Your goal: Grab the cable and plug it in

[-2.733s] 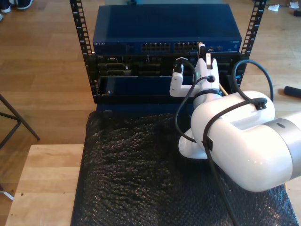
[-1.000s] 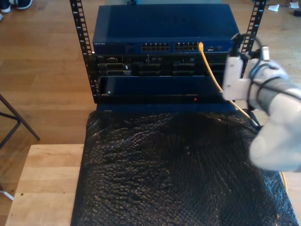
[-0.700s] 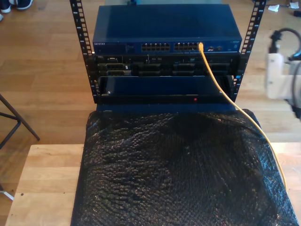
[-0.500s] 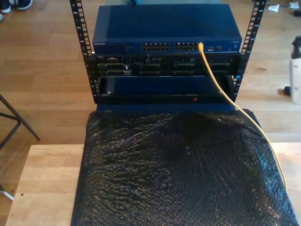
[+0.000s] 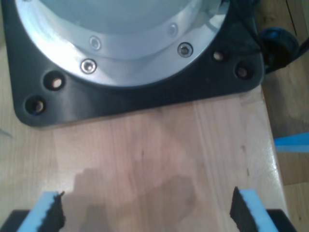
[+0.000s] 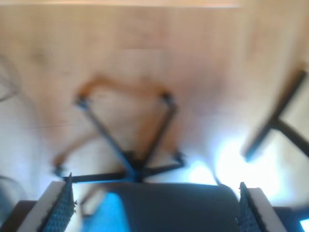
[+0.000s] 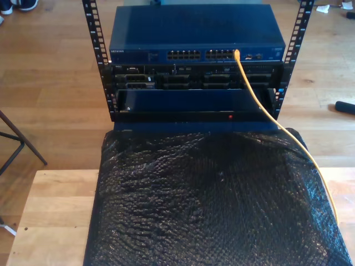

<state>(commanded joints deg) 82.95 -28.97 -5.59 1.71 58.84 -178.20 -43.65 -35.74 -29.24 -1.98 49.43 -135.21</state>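
Observation:
The yellow-orange cable point(image 7: 260, 105) has its end seated in a port at the right of the blue switch's point(image 7: 194, 33) port row, as the exterior view shows it. From there it runs down across the black bubble wrap point(image 7: 211, 199) toward the exterior view's right edge. My first gripper point(image 5: 147, 215) is open with nothing between its blue-padded fingers point(image 5: 48, 215), above a bare wooden tabletop point(image 5: 159, 154). My second gripper point(image 6: 154, 210) is also open and holds nothing. Its picture is blurred and looks down on wood flooring.
The switch sits in a black rack point(image 7: 100, 50) above darker units. A black mounting plate with a silver flange point(image 5: 135, 92) lies just beyond my first gripper. A chair's star base point(image 6: 130, 159) is below my second gripper. A tripod leg point(image 7: 22, 141) stands at the exterior view's left.
An arm that was at the switch's ports pulled back toward the exterior view's right and went out of the picture. The cable stays plugged in and now drapes freely.

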